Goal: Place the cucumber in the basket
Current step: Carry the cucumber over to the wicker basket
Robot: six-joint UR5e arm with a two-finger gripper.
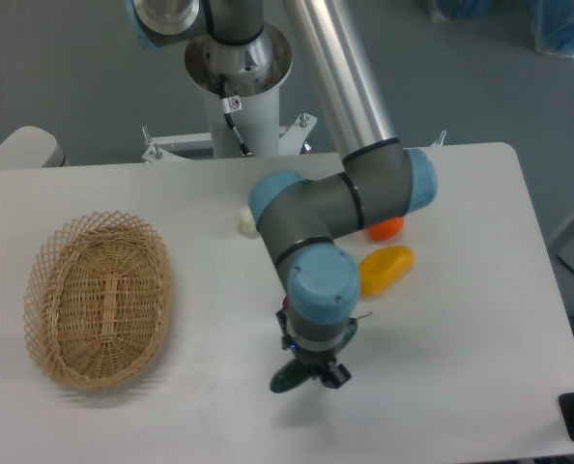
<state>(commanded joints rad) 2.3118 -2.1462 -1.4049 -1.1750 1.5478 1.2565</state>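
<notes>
The dark green cucumber (289, 378) hangs over the near middle of the table, mostly hidden under the wrist. My gripper (308, 372) points down and is shut on it; only the cucumber's two ends stick out. The tan wicker basket (45, 261) lies at the left of the table, nothing in it, well apart from the gripper.
A yellow vegetable (387, 269) and an orange one (386, 229) lie right of the arm. A pale bok choy end (244, 221) peeks out behind the elbow. The arm's base post (239, 72) stands at the table's back. The table's front edge is close below the gripper.
</notes>
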